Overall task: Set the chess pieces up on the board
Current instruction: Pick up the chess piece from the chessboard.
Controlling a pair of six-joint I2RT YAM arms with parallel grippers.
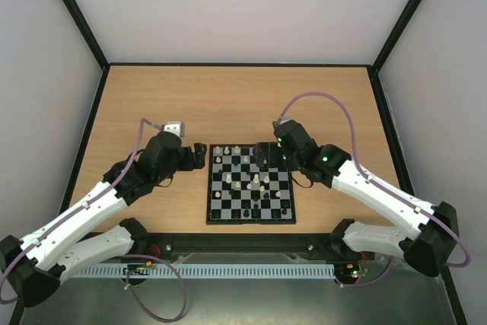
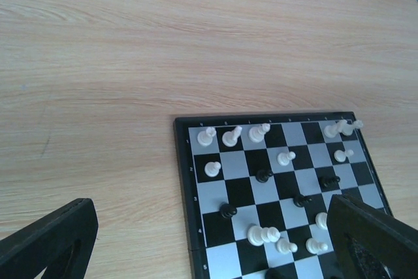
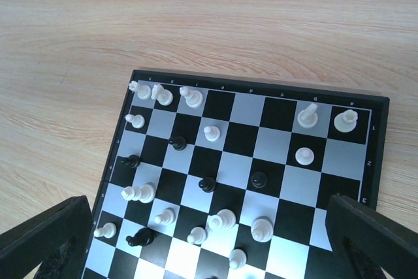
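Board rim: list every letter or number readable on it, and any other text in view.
"1", "2", "3", "4", "5": rank numbers on the left rim of the board, left wrist view.
"f", "e", "d", "c", "b", "a": file letters on its far rim, right wrist view.
"2": rank number on its right rim, right wrist view.
Remaining rim marks: not clearly readable.
No other text.

Two robot arms reach in from either side of the board (image 1: 251, 221). The left arm (image 1: 99, 203) stretches low from the board's near-left side. The left gripper (image 1: 199, 155) sits at the board's far-left corner, jaws spread wide and holding nothing. The right arm (image 1: 380, 192) mirrors it. The right gripper (image 1: 266, 156) hangs over the board's far-right corner, jaws equally wide and empty.
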